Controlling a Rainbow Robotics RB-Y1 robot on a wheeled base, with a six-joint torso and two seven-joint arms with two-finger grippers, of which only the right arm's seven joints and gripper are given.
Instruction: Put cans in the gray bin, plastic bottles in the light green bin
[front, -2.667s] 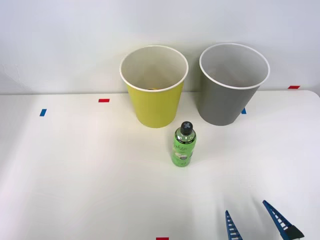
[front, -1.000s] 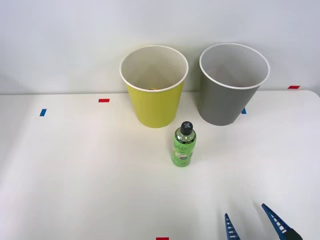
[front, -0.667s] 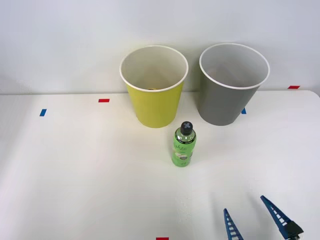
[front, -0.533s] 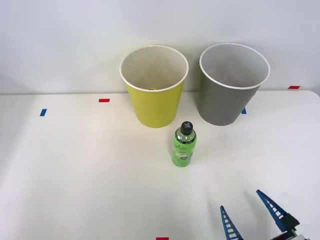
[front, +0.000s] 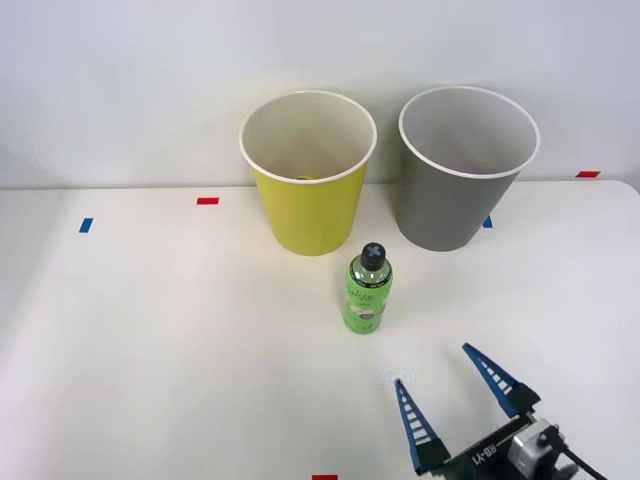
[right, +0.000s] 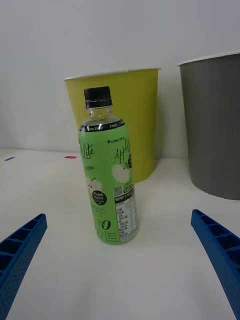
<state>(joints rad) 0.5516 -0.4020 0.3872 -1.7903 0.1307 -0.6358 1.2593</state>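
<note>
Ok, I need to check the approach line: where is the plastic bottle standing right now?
In the front view, the plastic bottle stands upright on the table, just in front of the light green bin, slightly toward the gray bin.

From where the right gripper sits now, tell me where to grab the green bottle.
Grip the plastic bottle across its straight labelled body, about mid-height, below the tapering shoulder and black cap. It stands upright and apart from both bins, so come in level from the robot's side. The right gripper is open and facing it.
</note>
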